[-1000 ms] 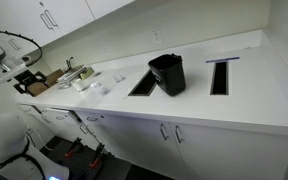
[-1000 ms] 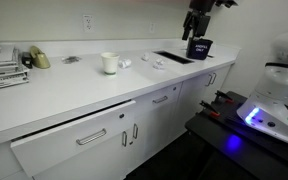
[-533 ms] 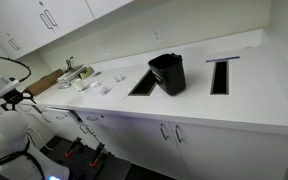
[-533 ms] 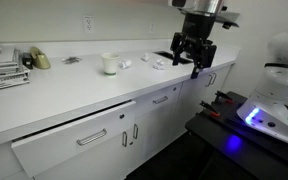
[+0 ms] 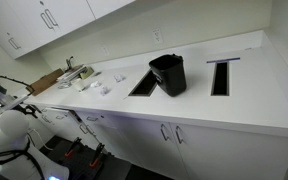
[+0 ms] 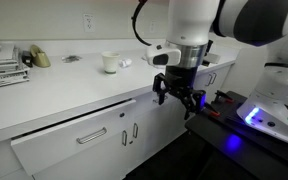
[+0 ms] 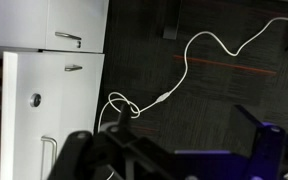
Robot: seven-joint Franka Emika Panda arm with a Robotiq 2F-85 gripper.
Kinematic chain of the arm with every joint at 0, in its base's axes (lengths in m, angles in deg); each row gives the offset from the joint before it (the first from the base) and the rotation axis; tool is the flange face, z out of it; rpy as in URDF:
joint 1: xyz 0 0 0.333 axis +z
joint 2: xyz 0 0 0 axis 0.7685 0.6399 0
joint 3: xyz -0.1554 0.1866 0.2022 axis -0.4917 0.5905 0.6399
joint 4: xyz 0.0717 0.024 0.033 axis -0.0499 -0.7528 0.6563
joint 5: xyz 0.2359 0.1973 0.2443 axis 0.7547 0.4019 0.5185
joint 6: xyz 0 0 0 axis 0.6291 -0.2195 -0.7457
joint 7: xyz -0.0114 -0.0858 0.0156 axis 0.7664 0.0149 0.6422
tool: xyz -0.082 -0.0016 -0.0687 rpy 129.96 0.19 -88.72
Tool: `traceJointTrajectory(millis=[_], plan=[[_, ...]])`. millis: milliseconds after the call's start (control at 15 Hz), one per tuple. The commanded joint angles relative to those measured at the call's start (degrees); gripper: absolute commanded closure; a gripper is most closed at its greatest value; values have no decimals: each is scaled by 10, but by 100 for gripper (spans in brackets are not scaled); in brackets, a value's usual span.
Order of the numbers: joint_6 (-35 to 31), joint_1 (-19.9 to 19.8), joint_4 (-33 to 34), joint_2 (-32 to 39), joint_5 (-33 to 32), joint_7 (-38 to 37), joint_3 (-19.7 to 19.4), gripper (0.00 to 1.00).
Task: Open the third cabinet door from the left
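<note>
One step is in hand, the approach: the pincer (image 6: 174, 100), spread and empty, hangs before the desk (image 6: 74, 85). Under the desk, the third cabinet door from the left (image 6: 144, 136) looks shut; next comes gripping its bar handle (image 6: 135, 131).

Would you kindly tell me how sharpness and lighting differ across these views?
Wrist view: the gripper is a dark, soft blur, the white cabinet fronts bright. In an exterior view a blue light glows; in both exterior views the countertop is evenly lit.
</note>
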Motion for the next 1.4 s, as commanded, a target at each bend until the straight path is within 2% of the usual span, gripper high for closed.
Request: traceJointTrajectory(millis=[0, 133, 267, 467, 667, 933, 1067, 1133, 1333], plan=[[1, -2, 1, 0, -1, 0, 1, 0], [1, -2, 0, -8, 0, 0, 1, 0], [24, 17, 18, 35, -55, 31, 10, 0], [11, 52, 16, 86, -145, 18, 11, 0], [32, 103, 36, 154, -246, 17, -12, 0], [59, 159, 61, 227, -356, 47, -61, 0], [98, 173, 74, 246, -378, 75, -71, 0], [56, 156, 47, 229, -361, 47, -62, 0], [80, 162, 65, 252, -373, 62, -67, 0]])
